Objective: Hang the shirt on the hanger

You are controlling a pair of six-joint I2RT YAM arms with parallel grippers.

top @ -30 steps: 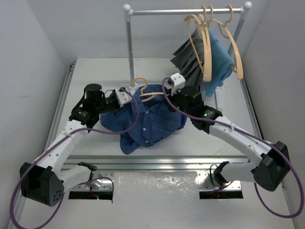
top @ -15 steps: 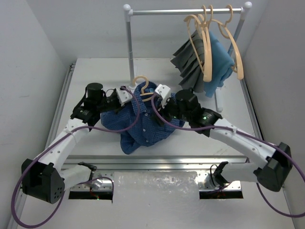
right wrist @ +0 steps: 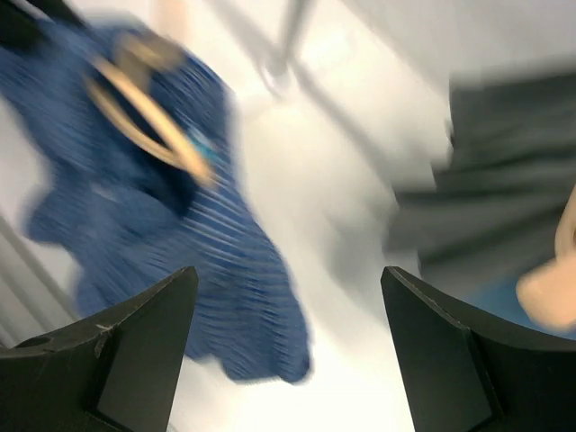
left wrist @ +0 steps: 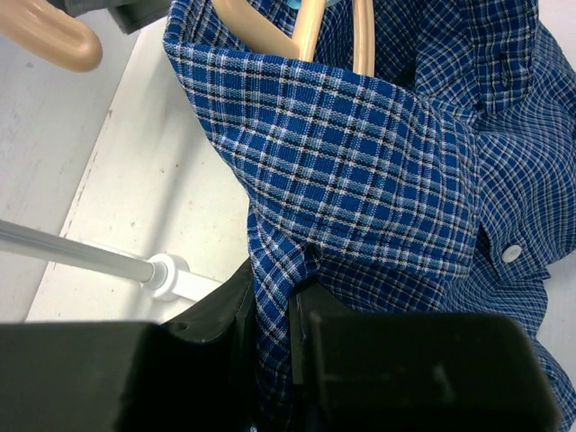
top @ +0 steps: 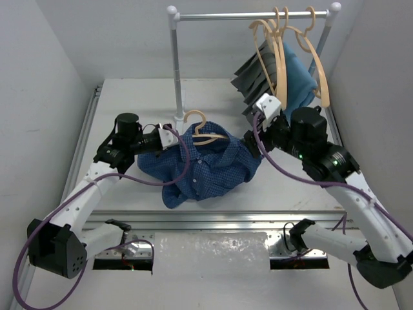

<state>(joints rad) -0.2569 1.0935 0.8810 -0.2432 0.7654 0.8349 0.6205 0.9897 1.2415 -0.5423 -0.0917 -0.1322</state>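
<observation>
The dark blue checked shirt (top: 210,168) lies bunched on the white table, and the left wrist view shows it close up (left wrist: 378,162). A tan hanger (top: 205,131) sits in its collar opening with the hook sticking out toward the rack post. Only the left hanger arm runs down inside the collar; the right arm's end lies bare in the opening. My left gripper (top: 169,137) is shut on the collar's edge, with cloth pinched between its fingers (left wrist: 270,301). My right gripper (top: 255,137) hovers open to the right of the shirt, holding nothing (right wrist: 288,270). Its view is blurred and shows the shirt (right wrist: 180,225) and hanger (right wrist: 144,135) at left.
A clothes rack stands at the back, with its rail (top: 251,14) and left post (top: 175,64). Several tan hangers (top: 281,58), a grey pleated garment (top: 255,84) and a light blue cloth (top: 298,81) hang at its right end. The rack's foot (left wrist: 171,274) is beside my left gripper.
My right gripper has opened, let go of the shirt and swung up and to the right. The shirt's right side has settled lower on the table. The left gripper has kept its hold.
</observation>
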